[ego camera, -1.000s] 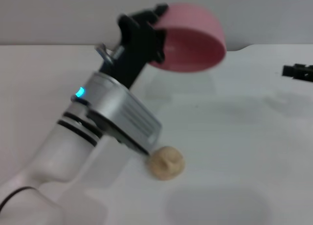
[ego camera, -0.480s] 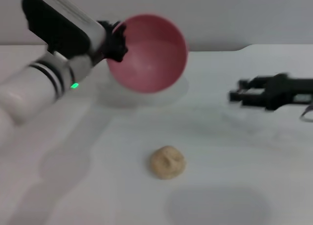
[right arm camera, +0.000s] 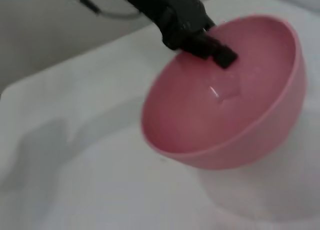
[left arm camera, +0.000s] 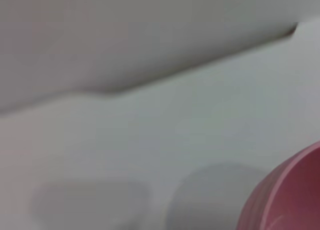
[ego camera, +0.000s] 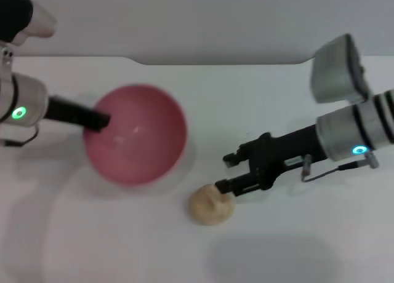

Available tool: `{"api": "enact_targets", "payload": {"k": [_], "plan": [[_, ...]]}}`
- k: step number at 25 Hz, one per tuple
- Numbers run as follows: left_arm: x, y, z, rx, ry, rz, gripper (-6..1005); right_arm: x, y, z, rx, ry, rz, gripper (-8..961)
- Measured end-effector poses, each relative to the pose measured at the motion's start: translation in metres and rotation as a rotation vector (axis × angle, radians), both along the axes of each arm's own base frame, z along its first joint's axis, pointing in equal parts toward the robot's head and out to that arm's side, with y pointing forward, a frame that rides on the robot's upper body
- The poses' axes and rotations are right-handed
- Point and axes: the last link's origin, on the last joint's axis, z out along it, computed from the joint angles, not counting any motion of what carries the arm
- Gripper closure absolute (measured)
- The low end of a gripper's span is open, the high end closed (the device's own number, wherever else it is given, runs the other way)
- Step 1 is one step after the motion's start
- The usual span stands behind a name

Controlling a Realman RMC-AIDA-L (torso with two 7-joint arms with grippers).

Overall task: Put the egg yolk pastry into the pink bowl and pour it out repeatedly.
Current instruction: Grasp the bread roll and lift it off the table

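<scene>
The pink bowl [ego camera: 138, 138] is held empty above the white table, left of centre. My left gripper [ego camera: 98, 120] is shut on its left rim. The bowl's edge also shows in the left wrist view [left arm camera: 292, 195]. In the right wrist view the bowl [right arm camera: 235, 120] shows whole, with the left gripper [right arm camera: 217, 50] clamped on its rim. The tan egg yolk pastry [ego camera: 210, 204] lies on the table, in front of and to the right of the bowl. My right gripper [ego camera: 226, 172] is open and empty, just above and right of the pastry, with its lower finger close to the pastry's top.
The white table [ego camera: 277, 246] has a back edge against a grey wall [ego camera: 215, 18]. Both forearms reach in low from the sides. Nothing else stands on the table.
The left arm has brought the bowl down from raised and tilted to a lower place above the table at the left. The right arm has come in from the right to the pastry.
</scene>
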Motion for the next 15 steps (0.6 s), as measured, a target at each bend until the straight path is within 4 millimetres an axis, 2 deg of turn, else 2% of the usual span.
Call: {"api": "enact_targets", "payload": {"k": [7, 15], "plan": [[-0.008, -0.024, 0.009, -0.09, 0.118, 0.149, 999, -0.005, -0.005, -0.021, -0.04, -0.086, 0.038, 322], [-0.005, -0.024, 0.01, -0.083, 0.106, 0.152, 999, -0.008, -0.017, -0.057, -0.05, -0.145, 0.098, 324]]}}
